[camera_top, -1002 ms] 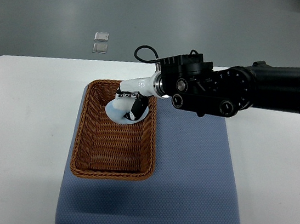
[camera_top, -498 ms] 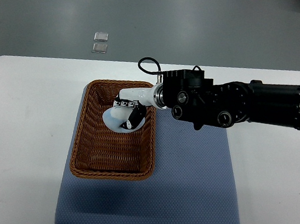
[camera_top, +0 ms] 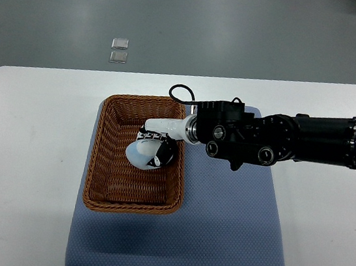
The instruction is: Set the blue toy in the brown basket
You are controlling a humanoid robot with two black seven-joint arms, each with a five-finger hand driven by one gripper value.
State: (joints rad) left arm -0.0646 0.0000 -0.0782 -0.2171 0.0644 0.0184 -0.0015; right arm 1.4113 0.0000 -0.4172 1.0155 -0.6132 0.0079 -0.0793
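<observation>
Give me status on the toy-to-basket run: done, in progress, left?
Done: the right hand has carried the blue toy over the brown basket, inside its rim. In hand: the fingers are curled on the toy, low in the basket's far half; whether it touches the bottom is unclear. Left: let go and pull the arm back over the blue mat.

It looks like a robot lab. A white table [camera_top: 24, 152] stands on a bare grey floor [camera_top: 63, 6]. At 11 o'clock, two small floor plates [camera_top: 119, 50].
</observation>
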